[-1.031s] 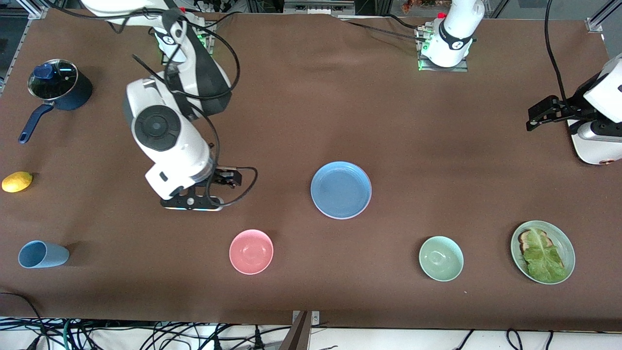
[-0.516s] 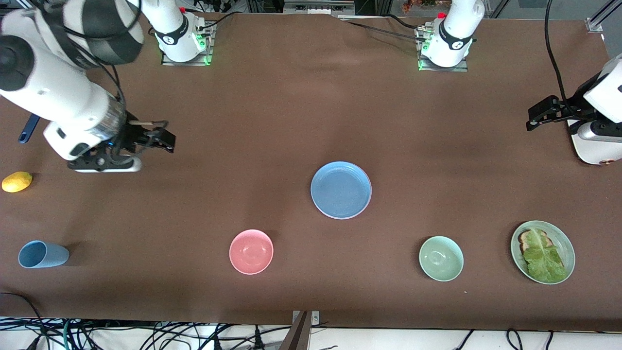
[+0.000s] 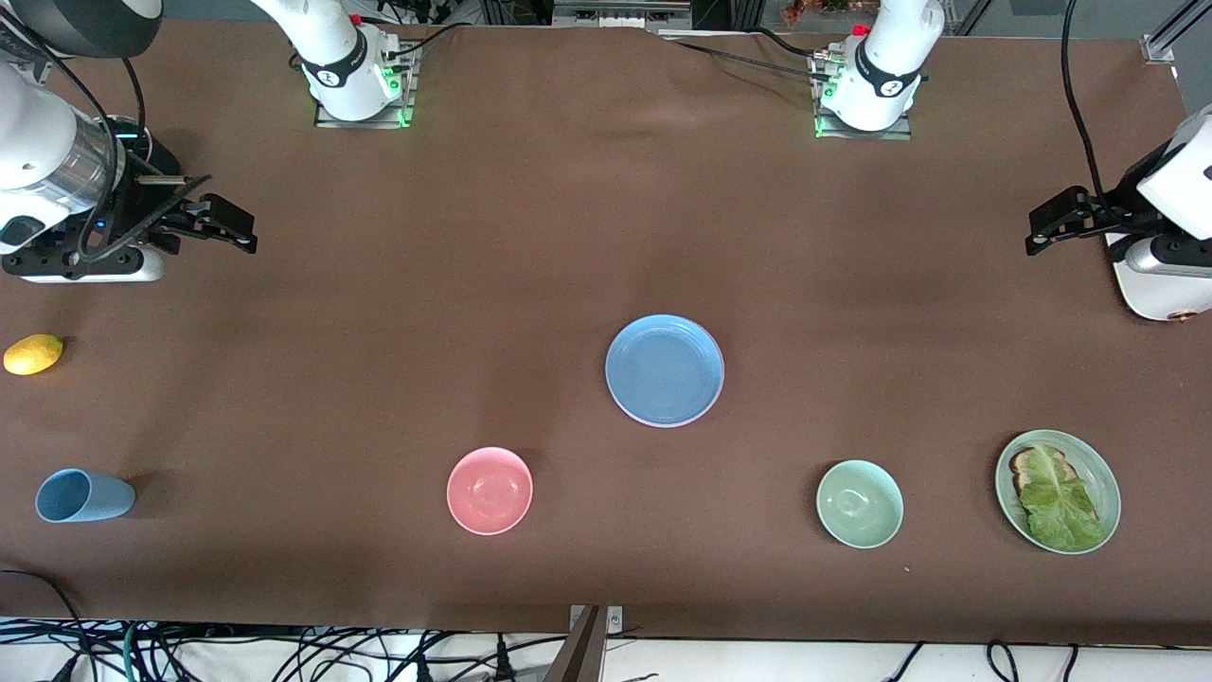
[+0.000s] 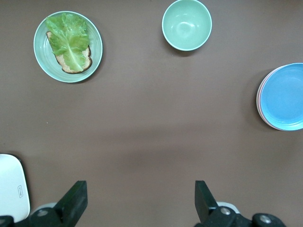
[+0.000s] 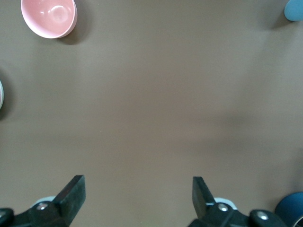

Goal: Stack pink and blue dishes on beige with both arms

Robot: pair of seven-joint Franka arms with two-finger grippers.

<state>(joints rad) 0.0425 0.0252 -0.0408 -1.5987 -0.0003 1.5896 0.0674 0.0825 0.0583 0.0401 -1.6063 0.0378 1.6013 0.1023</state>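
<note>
The blue dish (image 3: 665, 370) lies mid-table on top of the pink dish, of which only a thin rim (image 4: 258, 97) peeks out beneath it. The beige dish shows only as a pale rim at the bottom of the stack. My right gripper (image 3: 230, 225) hangs open and empty in the air over the right arm's end of the table, well away from the stack; its fingers (image 5: 73, 189) frame bare cloth. My left gripper (image 3: 1049, 225) waits open and empty over the left arm's end, with bare cloth between its fingers (image 4: 202, 198).
Nearer the front camera than the stack sit a pink bowl (image 3: 490, 490), a pale green bowl (image 3: 859, 503) and a green plate with toast and lettuce (image 3: 1058, 491). A blue cup (image 3: 80, 495), a lemon (image 3: 33, 353) and a dark blue pot (image 5: 289, 209) occupy the right arm's end.
My right arm has swung up and away from the spot beside the pink bowl, back toward its own end of the table. The left arm and the dishes have not moved.
</note>
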